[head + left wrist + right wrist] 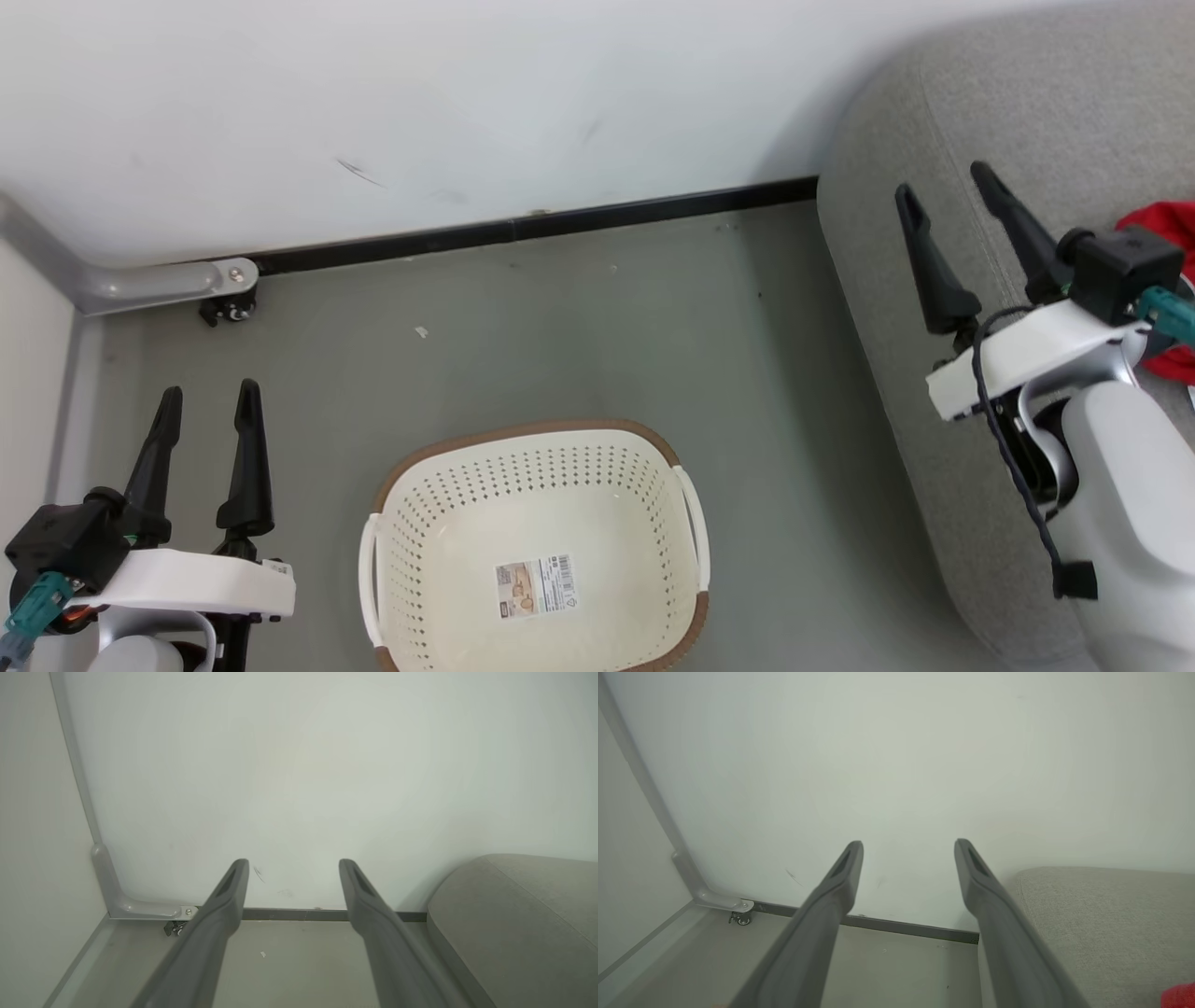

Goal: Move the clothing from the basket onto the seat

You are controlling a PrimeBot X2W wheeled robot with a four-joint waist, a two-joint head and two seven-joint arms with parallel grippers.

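The red clothing lies on the grey seat at the right, partly hidden behind the right arm. The right fingers stand wide apart over the seat's near edge. The cream basket sits on the floor beside the seat, and to its left the left fingers are also wide apart, touching nothing.

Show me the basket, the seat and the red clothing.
basket (pixel 532 467), head view, perforated back wall.
seat (pixel 1027 93), head view, upper grey surface.
clothing (pixel 1169 217), head view, red fold at right edge.
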